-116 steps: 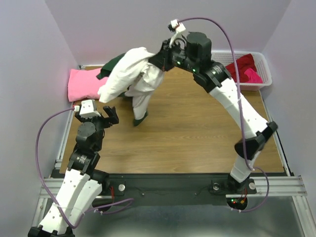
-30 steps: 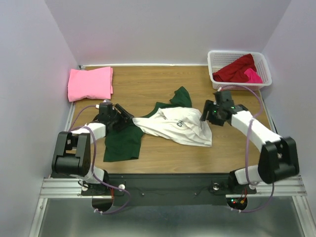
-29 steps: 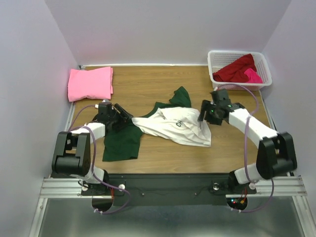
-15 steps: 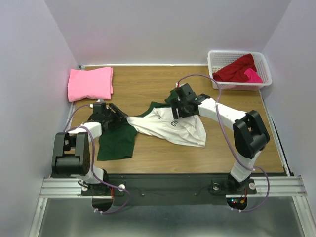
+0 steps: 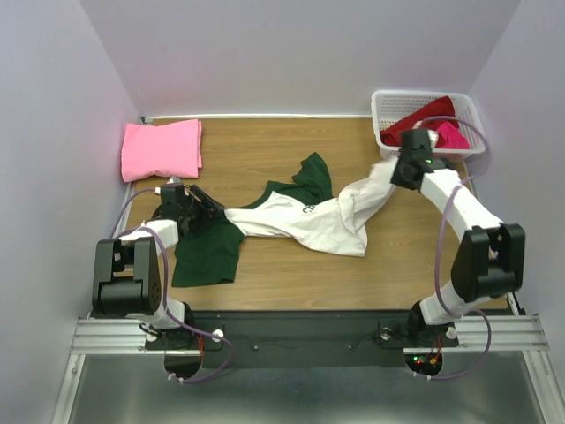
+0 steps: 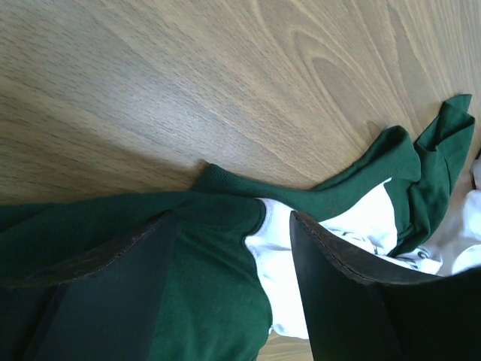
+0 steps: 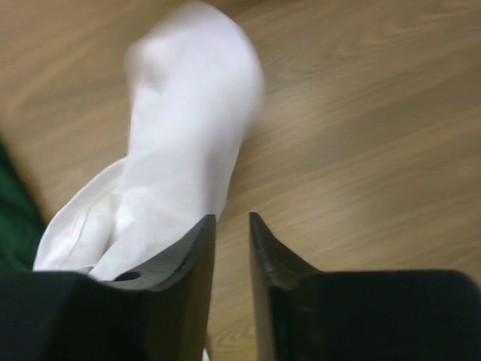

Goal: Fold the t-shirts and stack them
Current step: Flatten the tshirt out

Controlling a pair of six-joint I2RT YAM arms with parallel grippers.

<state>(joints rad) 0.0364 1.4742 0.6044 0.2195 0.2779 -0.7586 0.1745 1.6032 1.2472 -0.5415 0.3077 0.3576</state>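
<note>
Smooth wood-grain worktop [image 5: 291, 265] with a faint sheen. The white-and-green t-shirt [image 5: 300, 221] and the pink t-shirt [image 5: 161, 150] are soft matt cloth. Far-right basket [image 5: 378, 110]: white plastic lattice. Left tool [image 6: 233, 218]: matt black fingers, rough-edged.

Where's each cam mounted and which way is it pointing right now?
Top external: above and behind the bases, looking down on the table; both arms show whole, plus the pink t-shirt and the basket.
Left wrist: low over the wood, looking along the left fingers at the white-and-green t-shirt.
Right wrist: looking down past the right fingers at that shirt's white cloth.
Shared: all three see the white-and-green t-shirt.
</note>
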